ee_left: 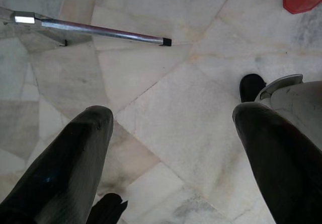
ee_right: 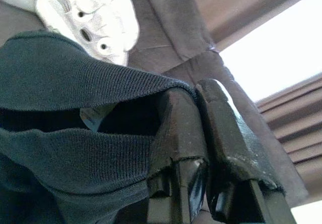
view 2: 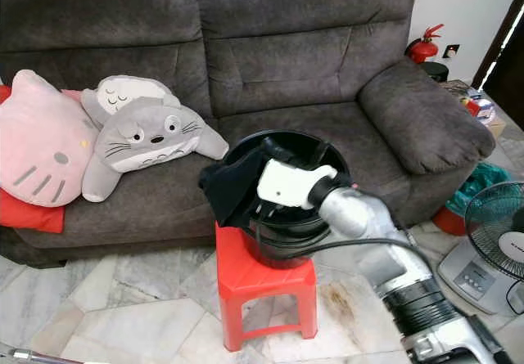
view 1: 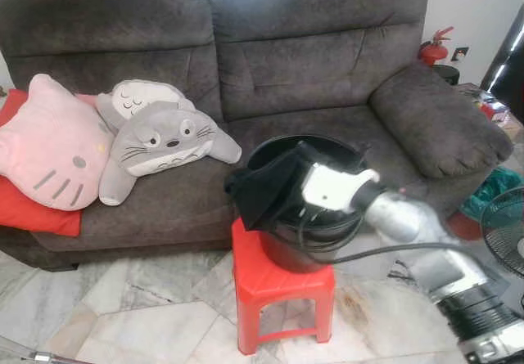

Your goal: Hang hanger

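Item: black knitted garment [ee_right: 75, 78], pinched at its ribbed edge by the right tool [ee_right: 201, 133], whose two black fingers are pressed together on the fabric; the cloth hangs over the near rim of a round black plastic bucket [view 2: 315, 147], lifted partly clear, presumably so it can be carried off for hanging. No hanger can be made out; whether one lies under the cloth cannot be told. Support: small red plastic stool [view 2: 262, 286], bearing the bucket and standing on pale marble floor tiles [view 1: 131, 307] just before a dark grey fabric sofa [view 1: 327, 61]. On the sofa seat: grey-and-white cat-like plush cushion [view 1: 160, 139], pink cat-face cushion [view 1: 45, 147] beside it, red cushion [view 1: 33, 213] beneath that one. Left tool [ee_left: 171, 148]: fingers spread well apart, gripping nothing, pointed down at the floor, apparently idle; a thin metal rod [ee_left: 95, 29] lies on the tiles beyond it. Periphery: red fire extinguisher [view 2: 422, 47] by the wall, standing fan [view 2: 495, 237] on the robot's right.
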`<state>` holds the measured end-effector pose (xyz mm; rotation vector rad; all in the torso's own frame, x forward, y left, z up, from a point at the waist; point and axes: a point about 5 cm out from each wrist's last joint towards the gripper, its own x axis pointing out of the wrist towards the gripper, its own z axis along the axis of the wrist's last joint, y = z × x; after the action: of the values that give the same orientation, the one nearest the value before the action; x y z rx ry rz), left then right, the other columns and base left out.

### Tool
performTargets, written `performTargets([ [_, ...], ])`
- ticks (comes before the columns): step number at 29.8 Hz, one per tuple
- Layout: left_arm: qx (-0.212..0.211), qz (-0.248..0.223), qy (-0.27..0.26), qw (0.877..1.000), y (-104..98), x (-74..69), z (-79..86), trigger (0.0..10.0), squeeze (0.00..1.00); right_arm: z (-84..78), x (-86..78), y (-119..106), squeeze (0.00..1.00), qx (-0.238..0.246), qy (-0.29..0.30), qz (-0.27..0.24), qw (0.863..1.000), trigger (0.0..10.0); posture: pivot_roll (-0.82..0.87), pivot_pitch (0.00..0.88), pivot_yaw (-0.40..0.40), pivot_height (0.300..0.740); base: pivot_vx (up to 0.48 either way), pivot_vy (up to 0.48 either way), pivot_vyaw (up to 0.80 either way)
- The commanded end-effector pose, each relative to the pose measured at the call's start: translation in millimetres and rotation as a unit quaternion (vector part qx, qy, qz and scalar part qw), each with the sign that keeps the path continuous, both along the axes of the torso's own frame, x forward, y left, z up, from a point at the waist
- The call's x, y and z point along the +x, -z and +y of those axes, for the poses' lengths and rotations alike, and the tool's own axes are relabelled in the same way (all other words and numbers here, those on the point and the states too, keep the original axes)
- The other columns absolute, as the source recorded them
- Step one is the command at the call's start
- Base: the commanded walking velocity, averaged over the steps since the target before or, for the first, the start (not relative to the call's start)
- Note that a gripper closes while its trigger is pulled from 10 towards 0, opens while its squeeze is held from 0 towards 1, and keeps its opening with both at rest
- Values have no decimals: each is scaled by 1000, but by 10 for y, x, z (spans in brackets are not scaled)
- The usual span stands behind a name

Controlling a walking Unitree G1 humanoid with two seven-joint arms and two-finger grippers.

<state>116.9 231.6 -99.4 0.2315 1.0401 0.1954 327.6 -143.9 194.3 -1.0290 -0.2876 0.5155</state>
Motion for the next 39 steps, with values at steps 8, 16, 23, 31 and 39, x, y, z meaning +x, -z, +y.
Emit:
performTargets([
  [8, 1, 2, 1, 1000, -3, -14, 31, 10000, 0, -316, 32, -210, 0, -25, 45, -29, 998, 0, -191, 0, 76, 740, 0, 0, 0],
  [16, 2, 1, 1, 1000, -4, -12, 31, 10000, 0, -870, 247, -399, 0, -95, 208, -68, 971, 0, -190, 0, 78, 740, 0, 0, 0],
  [23, 4, 1, -1, 1000, -4, -17, 34, 10000, 0, -252, 244, -299, 0, -58, 35, -47, 997, 0, -184, 0, 79, 740, 0, 0, 0],
  [31, 5, 2, -3, 1000, -3, -22, 38, 10000, 0, 263, -31, 73, 0, -44, -140, 55, 988, 0, -176, 0, 77, 740, 0, 0, 0],
  [39, 3, 2, -2, 1000, -2, -23, 37, 10000, 0, 347, -152, 247, 0, -56, -183, 114, 975, 0, -175, 0, 76, 740, 0, 0, 0],
])
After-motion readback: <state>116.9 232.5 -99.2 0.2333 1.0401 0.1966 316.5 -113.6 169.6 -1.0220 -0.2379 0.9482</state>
